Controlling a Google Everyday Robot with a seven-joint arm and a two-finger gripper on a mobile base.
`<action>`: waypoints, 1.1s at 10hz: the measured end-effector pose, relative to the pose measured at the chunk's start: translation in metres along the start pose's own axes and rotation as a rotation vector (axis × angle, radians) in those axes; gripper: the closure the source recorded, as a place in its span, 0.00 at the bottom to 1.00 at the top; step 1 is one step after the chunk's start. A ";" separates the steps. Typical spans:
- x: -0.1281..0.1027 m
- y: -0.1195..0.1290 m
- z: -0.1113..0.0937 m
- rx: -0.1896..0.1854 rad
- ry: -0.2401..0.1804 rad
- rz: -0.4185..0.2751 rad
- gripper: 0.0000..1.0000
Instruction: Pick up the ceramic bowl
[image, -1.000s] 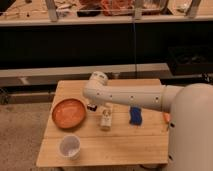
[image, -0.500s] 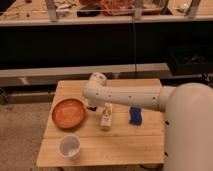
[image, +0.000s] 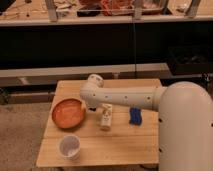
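The robot's white arm (image: 130, 96) reaches across the wooden table (image: 125, 142) from the right of the view and bends at a rounded joint above the tabletop. The gripper (image: 105, 120) appears to be the small dark piece with pale fingers hanging below the arm, pointing down at the table surface, though the view is too coarse to be sure of its outline. Whether it is open or closed cannot be told, and it holds nothing that can be made out.

The ceramic bowl (image: 67, 112), orange-brown and shallow, sits upright on the table just beside the gripper, toward the view's left. A white cup (image: 70, 147) stands nearer the camera than the gripper and to its left, apart from the bowl. A small blue object (image: 135, 116) lies on the gripper's other side, close by.
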 end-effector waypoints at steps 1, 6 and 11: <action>0.000 -0.004 0.003 0.002 0.000 -0.011 0.20; -0.002 -0.012 0.013 0.009 -0.008 -0.031 0.20; -0.002 -0.011 0.002 0.009 -0.010 -0.027 0.20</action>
